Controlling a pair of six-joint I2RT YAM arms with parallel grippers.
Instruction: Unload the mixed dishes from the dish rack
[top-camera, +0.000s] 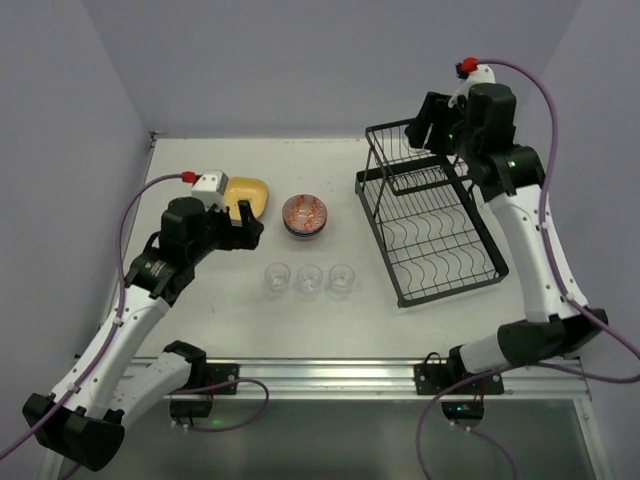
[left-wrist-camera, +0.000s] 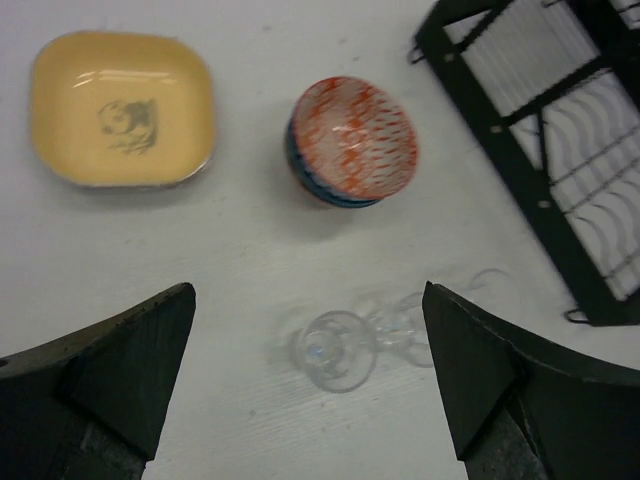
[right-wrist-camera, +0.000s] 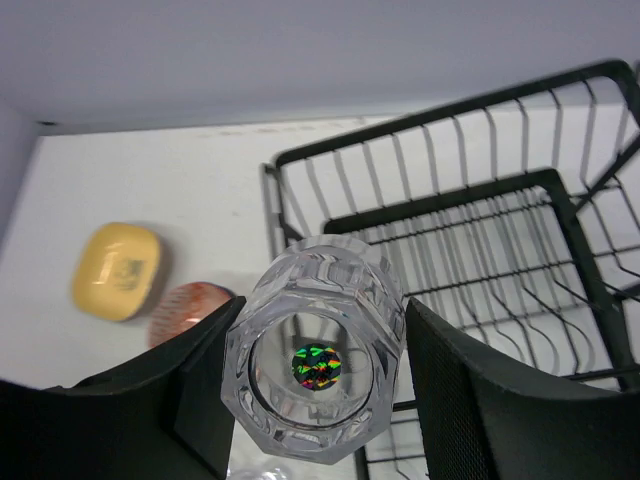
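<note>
Glasses (top-camera: 308, 279), three, in a row on the bench (top-camera: 220, 305); left jaws wide, holding nothing; beyond, stacked bowls (top-camera: 305, 215) and a yellow plate (top-camera: 250, 193); dish rack (top-camera: 430, 235) at right; fourth glass (right-wrist-camera: 315, 360) clamped in right jaws above the rack's far end.

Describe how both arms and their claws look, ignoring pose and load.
The left arm and right arm have white links, black joints and bases. A purple cable runs along each to a red connector at the wrist. The left claw and right claw each have two matte-black wedge fingers.
</note>
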